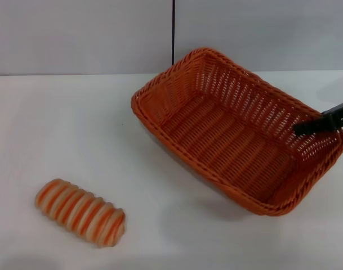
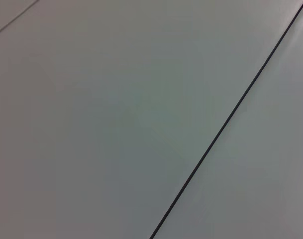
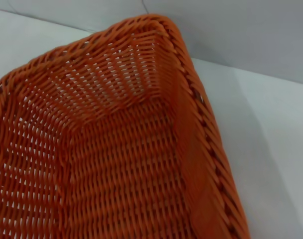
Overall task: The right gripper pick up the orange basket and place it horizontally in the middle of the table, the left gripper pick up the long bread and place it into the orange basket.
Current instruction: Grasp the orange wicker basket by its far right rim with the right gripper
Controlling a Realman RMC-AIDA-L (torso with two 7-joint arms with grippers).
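Step one in hand, judging by layout: basket placement. Orange basket (image 1: 239, 132) sits right of centre on the white surface (image 1: 75, 124), skewed diagonally, one corner toward the far wall, the other toward the near right; a shadow under its near edge hints it may be tipped or lifted slightly, can't confirm. Right pincer (image 1: 323, 122) comes in from the right edge as a slim dark bar, its tip at the basket's right-hand short wall, touching or just over the rim. Only one finger shows; the pincer is part open, but whether it really clamps the wall, can't tell. Right wrist view just looks down into the basket interior, no fingers visible. Next move likely calls for rotating the basket so its long side runs left-right and setting it flat nearer the middle, keeping hold of the rim without tipping it. Long bread (image 1: 81, 212) lies untouched at near left, well apart from the basket, also angled. Left pincer not in any view; left wrist camera shows only a plain grey wall with a dark seam, so that arm looks parked away from the work.
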